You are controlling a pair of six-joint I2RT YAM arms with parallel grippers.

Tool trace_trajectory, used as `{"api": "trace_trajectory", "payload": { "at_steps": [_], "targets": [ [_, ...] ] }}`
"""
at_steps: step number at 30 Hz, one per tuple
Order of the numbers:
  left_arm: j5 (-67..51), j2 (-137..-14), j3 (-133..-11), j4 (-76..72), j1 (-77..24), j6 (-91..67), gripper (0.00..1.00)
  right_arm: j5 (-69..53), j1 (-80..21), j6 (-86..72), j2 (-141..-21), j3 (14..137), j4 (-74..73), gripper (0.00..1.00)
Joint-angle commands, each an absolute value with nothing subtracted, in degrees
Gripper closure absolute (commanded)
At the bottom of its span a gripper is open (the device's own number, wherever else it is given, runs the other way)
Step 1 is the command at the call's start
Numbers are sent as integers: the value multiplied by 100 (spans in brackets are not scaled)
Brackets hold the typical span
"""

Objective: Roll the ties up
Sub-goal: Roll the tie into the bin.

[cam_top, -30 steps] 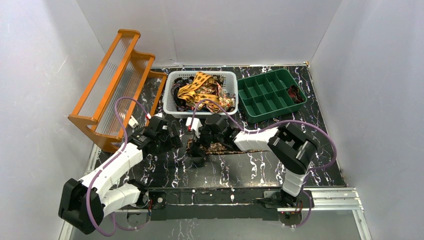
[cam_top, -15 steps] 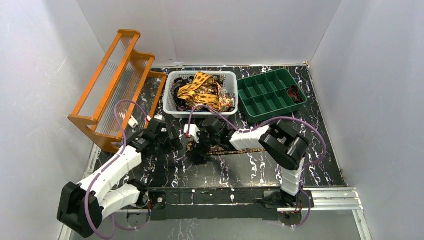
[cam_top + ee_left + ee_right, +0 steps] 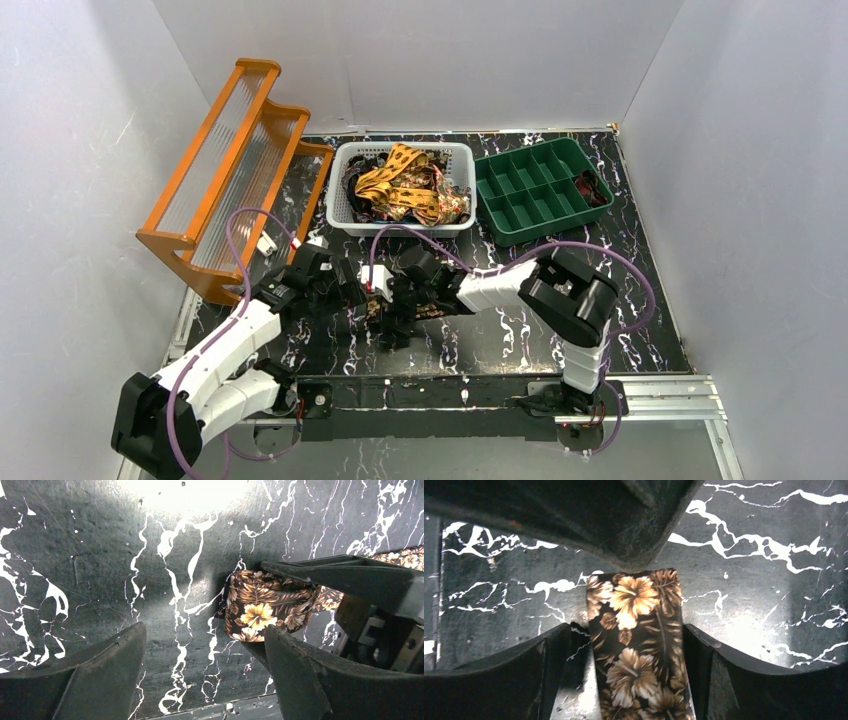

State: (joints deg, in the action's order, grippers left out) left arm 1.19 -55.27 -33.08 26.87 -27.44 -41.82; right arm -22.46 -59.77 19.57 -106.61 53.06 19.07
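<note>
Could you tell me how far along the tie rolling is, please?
Early. Done: one dark bundle, likely a rolled tie, in the green tray. In hand: the floral tie, one end rolled, between the fingers of the open right tool. Left: the tangled ties in the white basket.

Tie [image 3: 639, 645]: woven cloth, floral print, soft low sheen.
Table [image 3: 100, 555]: black marble-look top, white veins, semi-gloss with a glare patch, fine scratches.
Fingers [image 3: 100, 680]: matt black plastic, slightly grainy.
Basket [image 3: 400, 228]: white plastic, lattice walls.
Tray [image 3: 555, 225]: green plastic, smooth, slight gloss.
Rack [image 3: 172, 245]: orange frame, ribbed translucent panels.
Arm shell [image 3: 225, 345]: smooth white plastic.
</note>
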Motion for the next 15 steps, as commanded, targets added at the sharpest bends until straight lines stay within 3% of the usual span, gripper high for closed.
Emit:
{"api": "trace_trajectory", "payload": {
  "at_steps": [1,3,7,11,15],
  "targets": [
    [49,-5332,-3177,2674,-2698,-4314,15,-2045,-6021,1715,-10042,5254,1746,7],
    [56,-5318,-3155,2645,-2698,-4335,14,-1682,-6018,1456,-9599,5173,2009,2],
    [123,-5326,-3189,2674,-2698,-4346,12,-235,-5995,224,-8614,4711,2517,1],
    [195,-5256,-3211,2677,-2698,-4334,11,1243,-5740,-2366,-7953,4700,1257,1],
    [231,-5233,-3177,2563,-2692,-4365,11,304,-5141,-4311,-7865,4554,171,1]
  ]
}}
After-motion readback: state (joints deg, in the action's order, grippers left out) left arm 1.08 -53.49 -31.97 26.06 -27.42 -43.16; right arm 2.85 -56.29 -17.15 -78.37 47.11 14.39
